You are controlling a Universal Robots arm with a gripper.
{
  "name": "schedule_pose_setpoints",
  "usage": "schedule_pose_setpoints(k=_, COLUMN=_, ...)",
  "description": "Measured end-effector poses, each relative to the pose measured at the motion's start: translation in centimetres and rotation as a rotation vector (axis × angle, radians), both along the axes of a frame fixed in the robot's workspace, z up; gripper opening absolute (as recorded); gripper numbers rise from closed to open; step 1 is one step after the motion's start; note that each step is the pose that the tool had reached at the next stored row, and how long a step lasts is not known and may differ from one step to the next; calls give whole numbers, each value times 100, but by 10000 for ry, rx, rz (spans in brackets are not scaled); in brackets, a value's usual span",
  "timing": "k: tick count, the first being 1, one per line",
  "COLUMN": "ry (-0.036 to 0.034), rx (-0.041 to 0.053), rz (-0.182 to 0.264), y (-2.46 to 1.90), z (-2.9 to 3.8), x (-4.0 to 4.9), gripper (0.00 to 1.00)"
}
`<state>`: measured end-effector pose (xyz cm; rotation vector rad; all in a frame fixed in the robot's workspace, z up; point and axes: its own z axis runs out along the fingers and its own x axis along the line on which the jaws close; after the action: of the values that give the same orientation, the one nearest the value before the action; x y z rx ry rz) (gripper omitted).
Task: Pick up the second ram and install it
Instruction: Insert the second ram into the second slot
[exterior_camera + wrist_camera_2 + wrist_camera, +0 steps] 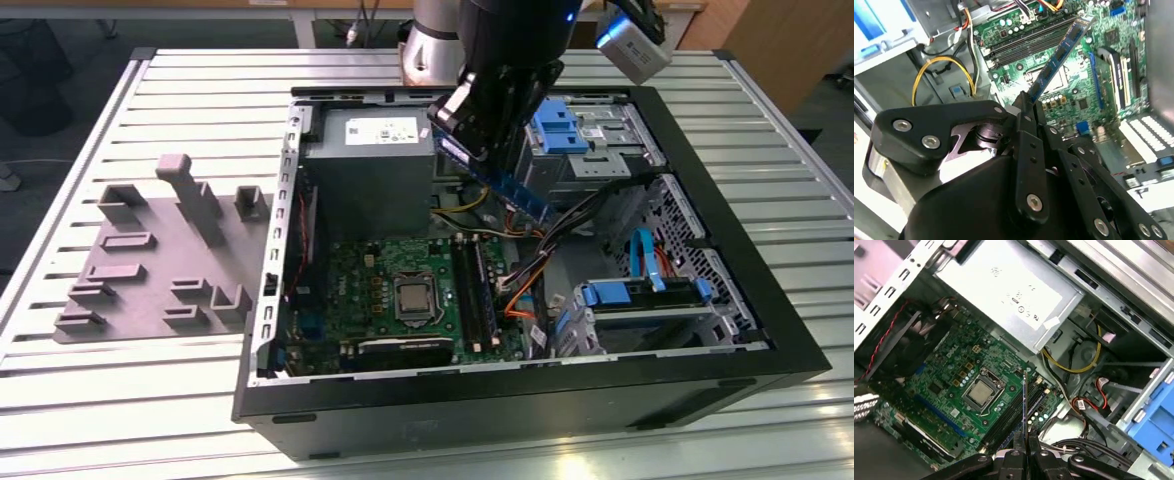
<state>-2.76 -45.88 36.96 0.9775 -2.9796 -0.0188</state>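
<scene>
Ribbed, pale metal table of long parallel slats, carrying two things. Lying open on its side near the middle, a black computer case, its inside turned up. Just beside the case on the exterior view's left, not touching it, a flat grey fixture plate studded with upright blocks and posts, resting directly on the slats.
</scene>
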Motion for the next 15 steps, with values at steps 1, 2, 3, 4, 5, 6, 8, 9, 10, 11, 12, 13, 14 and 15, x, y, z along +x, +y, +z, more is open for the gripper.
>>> schedule_pose_setpoints(k=1, ry=0, rx=0, rz=-180, y=0, z=-2, x=0, gripper=14)
schedule_pose_setpoints(k=2, ry=0, rx=0, rz=-364, y=0, z=-4, x=0, gripper=14)
schedule_pose_setpoints(k=3, ry=0, rx=0, rz=-540, y=0, z=-6, x=0, gripper=14)
schedule_pose_setpoints(k=4, ry=0, rx=0, rz=-734, y=0, z=-9, x=0, gripper=14)
schedule_pose_setpoints(k=5, ry=0, rx=0, rz=-916, y=0, z=-11, x=0, gripper=14)
schedule_pose_setpoints(k=6, ry=0, rx=0, rz=-1096, y=0, z=-13, x=0, gripper=14)
schedule_pose_setpoints(k=8, ry=0, rx=0, rz=-1455, y=0, z=-18, x=0, gripper=14)
schedule_pose_setpoints(k=9, ry=0, rx=0, rz=-1634, y=0, z=-20, x=0, gripper=14)
schedule_pose_setpoints(k=10, ry=0, rx=-1, rz=-1816, y=0, z=-22, x=0, gripper=14)
schedule_pose_setpoints(k=11, ry=0, rx=0, rz=-2011, y=0, z=-25, x=0, gripper=14)
schedule_pose_setpoints(k=12, ry=0, rx=0, rz=-2191, y=0, z=-27, x=0, gripper=14)
schedule_pose_setpoints(k=13, ry=0, rx=0, rz=-2371, y=0, z=-30, x=0, gripper=14)
schedule_pose_setpoints(k=14, ry=0, rx=0, rz=-2540, y=0, z=-32, x=0, gripper=14)
schedule_pose_setpoints(k=15, ry=0, rx=0, rz=-2720, y=0, z=-35, x=0, gripper=14)
